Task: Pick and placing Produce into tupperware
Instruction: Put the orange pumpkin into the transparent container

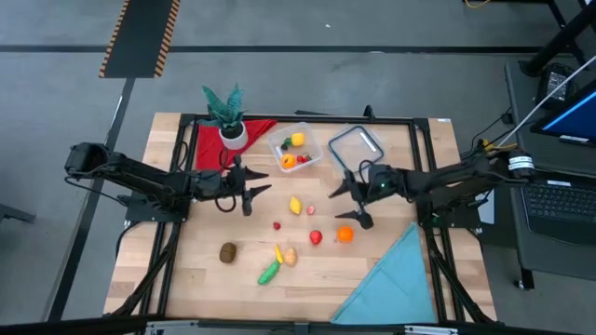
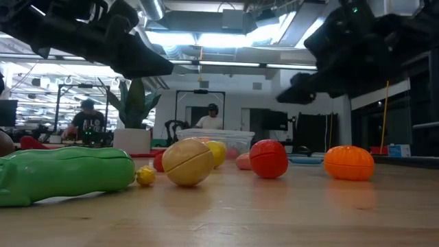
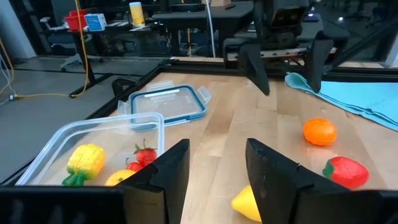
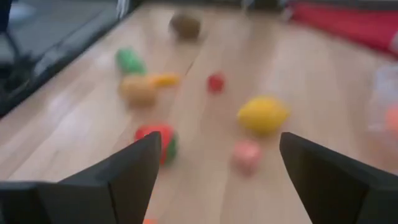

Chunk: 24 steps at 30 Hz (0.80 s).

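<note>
The clear tupperware [image 1: 296,149] stands at the far middle of the table with several toy pieces in it; it also shows in the left wrist view [image 3: 93,146]. Loose produce lies on the wood: a lemon [image 1: 295,206], a pink piece [image 1: 311,210], a red piece [image 1: 317,237], an orange [image 1: 345,234], a brown kiwi [image 1: 228,251], a tan piece [image 1: 290,256] and a green piece [image 1: 268,273]. My left gripper [image 1: 258,191] is open and empty, left of the lemon. My right gripper [image 1: 343,207] is open and empty, just beyond the orange.
The flat lid with a dark blue rim [image 1: 357,146] lies right of the tupperware. A potted plant [image 1: 228,116] stands on a red cloth [image 1: 209,144] at the far left. A blue cloth [image 1: 391,284] covers the near right corner. People sit in the room behind.
</note>
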Motion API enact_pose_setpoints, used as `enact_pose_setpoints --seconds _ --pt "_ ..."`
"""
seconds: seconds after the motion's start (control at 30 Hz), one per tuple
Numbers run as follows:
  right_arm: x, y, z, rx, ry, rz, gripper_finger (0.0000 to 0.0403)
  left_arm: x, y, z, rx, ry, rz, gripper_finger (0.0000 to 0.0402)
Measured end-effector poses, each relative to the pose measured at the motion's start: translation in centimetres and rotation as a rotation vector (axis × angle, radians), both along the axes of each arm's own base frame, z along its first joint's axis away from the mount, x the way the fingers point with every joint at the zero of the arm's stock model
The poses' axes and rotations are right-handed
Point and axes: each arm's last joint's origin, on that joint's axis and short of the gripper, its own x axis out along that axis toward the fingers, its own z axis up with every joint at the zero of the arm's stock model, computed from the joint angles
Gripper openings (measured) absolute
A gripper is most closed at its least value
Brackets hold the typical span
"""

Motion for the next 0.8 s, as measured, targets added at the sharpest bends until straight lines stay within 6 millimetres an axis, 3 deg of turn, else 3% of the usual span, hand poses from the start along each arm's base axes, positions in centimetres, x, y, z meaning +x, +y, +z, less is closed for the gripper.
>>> enact_pose_setpoints --seconds 0.27,0.63,0.8 --pt "-0.5 3.8 1.9 -0.145 0.282 -0.004 0.0328 0.0 -0.3 0.0 -0.026 -0.009 -0.012 0.0143" --pt "-0.8 9.0 5.8 -0.166 0.386 0.000 0.0328 0.0 -1.3 0.1 -0.028 -0.016 -0.057 0.0157" --pt "-1.4 11.2 6.9 -0.182 0.351 -0.027 0.0328 0.0 -1.6 0.1 -0.028 -0.016 -0.076 0.0152"
